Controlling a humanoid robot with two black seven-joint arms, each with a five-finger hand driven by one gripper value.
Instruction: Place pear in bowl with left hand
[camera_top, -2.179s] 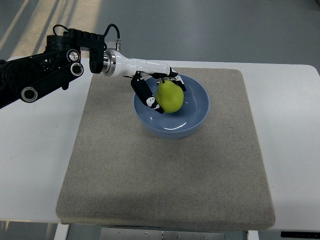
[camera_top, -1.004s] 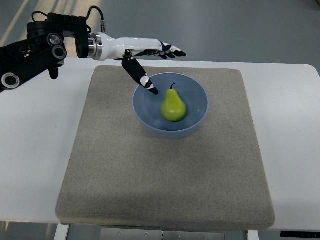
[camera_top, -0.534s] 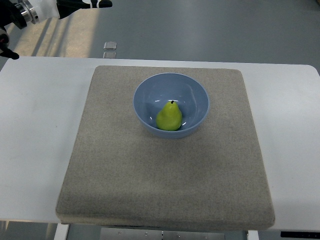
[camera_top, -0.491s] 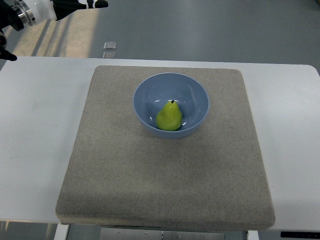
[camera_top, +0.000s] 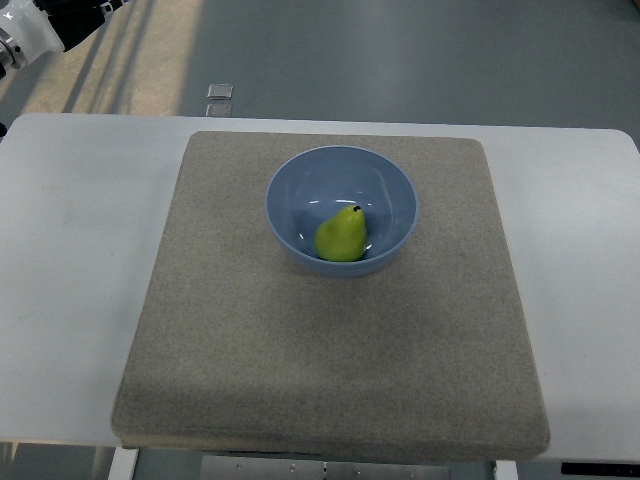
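A yellow-green pear (camera_top: 341, 237) lies inside the blue bowl (camera_top: 290, 190), near its front side, with the stem end pointing up and to the right. The bowl stands on the grey mat (camera_top: 330, 350), in its far half. Only a white part of my left arm (camera_top: 28, 28) and black parts of its hand show at the top left corner, well away from the bowl and above the table's far left edge. Nothing touches the pear.
The grey mat covers the middle of the white table (camera_top: 70, 250). A small square marker (camera_top: 221, 91) lies on the floor beyond the table's far edge.
My left hand let go of the pear in the bowl, then drew back up and to the left, nearly out of the picture. The pear has rolled slightly within the bowl.
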